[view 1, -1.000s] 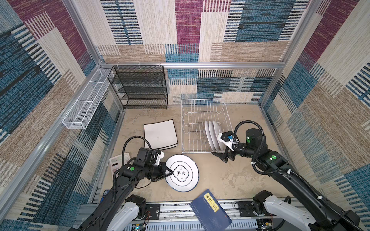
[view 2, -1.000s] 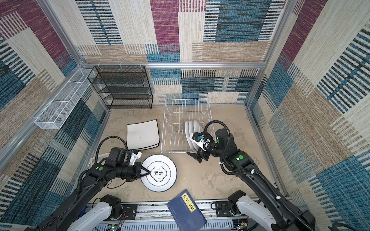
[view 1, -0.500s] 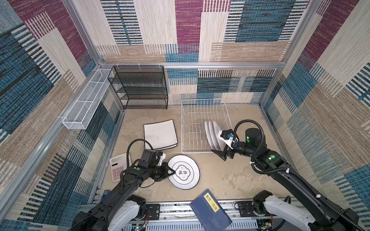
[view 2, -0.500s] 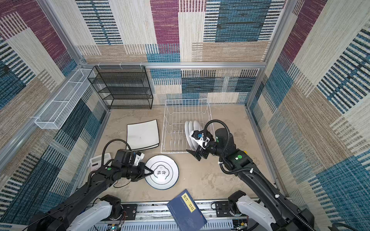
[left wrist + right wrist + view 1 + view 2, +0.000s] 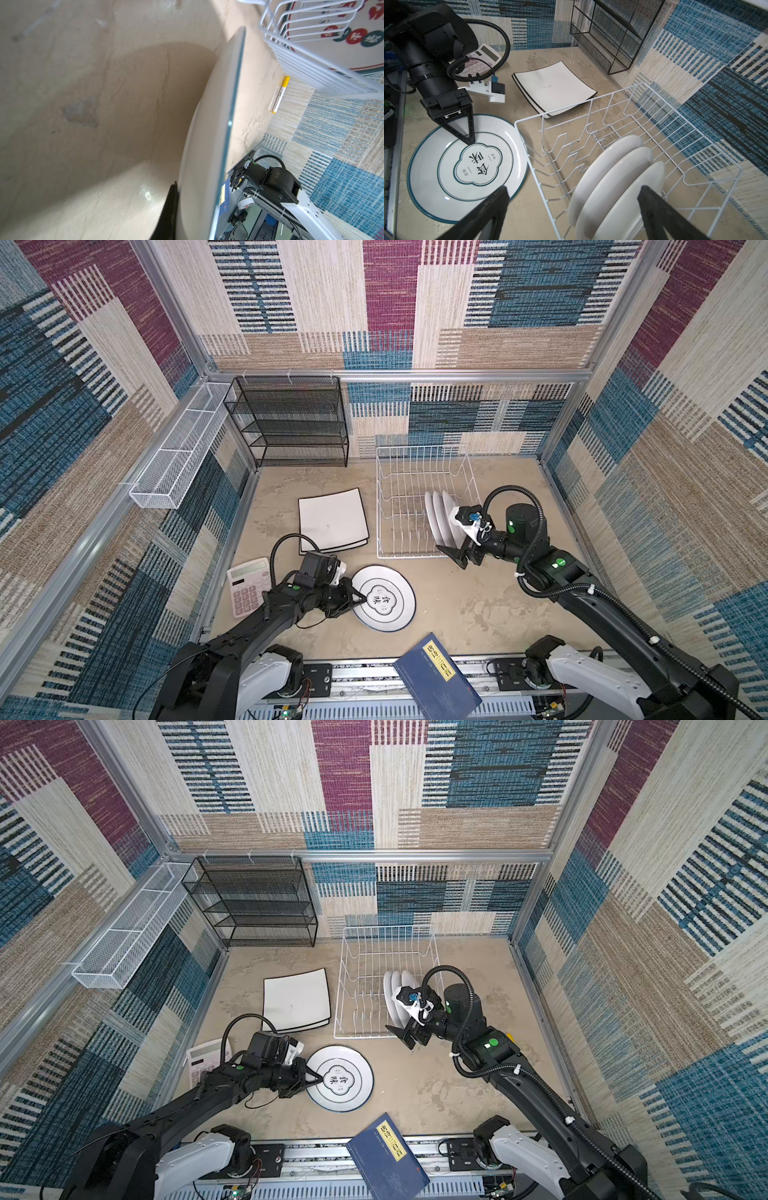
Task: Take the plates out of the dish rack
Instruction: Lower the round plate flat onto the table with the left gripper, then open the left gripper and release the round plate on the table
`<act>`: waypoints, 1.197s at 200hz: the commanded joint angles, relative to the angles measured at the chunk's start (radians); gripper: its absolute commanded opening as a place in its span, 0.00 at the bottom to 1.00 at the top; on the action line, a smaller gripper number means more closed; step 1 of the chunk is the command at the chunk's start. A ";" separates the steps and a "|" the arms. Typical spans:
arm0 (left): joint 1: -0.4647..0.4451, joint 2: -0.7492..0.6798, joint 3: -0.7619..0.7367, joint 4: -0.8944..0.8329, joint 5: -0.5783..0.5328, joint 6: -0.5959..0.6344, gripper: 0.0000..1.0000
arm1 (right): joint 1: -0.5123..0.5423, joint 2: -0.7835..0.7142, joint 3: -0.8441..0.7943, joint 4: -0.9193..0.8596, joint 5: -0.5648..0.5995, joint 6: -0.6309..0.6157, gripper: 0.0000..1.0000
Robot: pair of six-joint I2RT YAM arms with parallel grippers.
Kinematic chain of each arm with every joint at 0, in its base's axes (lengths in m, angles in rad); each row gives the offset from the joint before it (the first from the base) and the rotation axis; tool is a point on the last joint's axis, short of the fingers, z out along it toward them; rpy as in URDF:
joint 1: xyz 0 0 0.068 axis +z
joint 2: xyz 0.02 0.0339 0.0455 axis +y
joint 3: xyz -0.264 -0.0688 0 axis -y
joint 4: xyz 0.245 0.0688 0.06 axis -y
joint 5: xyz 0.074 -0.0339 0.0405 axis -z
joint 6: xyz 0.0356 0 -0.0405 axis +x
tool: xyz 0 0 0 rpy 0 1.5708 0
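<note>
A white wire dish rack [image 5: 419, 446] [image 5: 386, 926] [image 5: 691, 126] stands at the back of the table. Three round plates [image 5: 440, 518] [image 5: 614, 176] stand on edge at its near end. My right gripper [image 5: 455, 537] [image 5: 405, 1015] [image 5: 574, 193] is open, with its fingers on either side of these plates. My left gripper [image 5: 359, 599] [image 5: 316, 1079] [image 5: 182, 197] is shut on the rim of a round teal-rimmed plate [image 5: 383, 598] [image 5: 340, 1078] [image 5: 209, 145] [image 5: 467, 166], held low over the table. Two square plates [image 5: 332, 520] [image 5: 554, 87] lie stacked left of the rack.
A black mesh shelf unit [image 5: 291, 423] stands at the back left and a long white mesh tray [image 5: 174, 460] hangs on the left wall. A calculator [image 5: 247, 587] lies behind my left arm. A blue book [image 5: 436, 676] juts over the front rail. A yellow marker [image 5: 279, 95] lies by the right wall.
My left arm has dropped and swung a little, uncovering the calculator, while the round plate edged slightly right. My right gripper has crept closer to the plates in the rack.
</note>
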 commanded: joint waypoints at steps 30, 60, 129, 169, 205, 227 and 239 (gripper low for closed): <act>-0.003 0.039 0.000 0.011 -0.025 0.001 0.25 | 0.000 0.014 0.008 0.054 0.009 0.017 0.99; -0.003 0.043 0.011 -0.042 -0.069 0.011 0.39 | 0.001 0.015 0.007 0.075 0.010 0.026 0.99; -0.003 0.008 0.044 -0.153 -0.157 0.020 0.66 | 0.000 0.009 0.009 0.071 0.026 0.019 0.99; -0.003 -0.039 0.079 -0.243 -0.229 0.019 0.69 | 0.001 -0.008 0.007 0.069 0.036 0.024 0.99; -0.002 -0.060 0.171 -0.376 -0.283 0.064 0.71 | 0.000 -0.029 0.003 0.071 0.071 0.055 0.99; -0.003 -0.067 0.243 -0.447 -0.313 0.090 0.73 | 0.000 -0.045 0.005 0.069 0.105 0.078 0.99; -0.002 -0.072 0.295 -0.483 -0.328 0.107 0.73 | 0.001 -0.057 0.011 0.062 0.128 0.105 0.99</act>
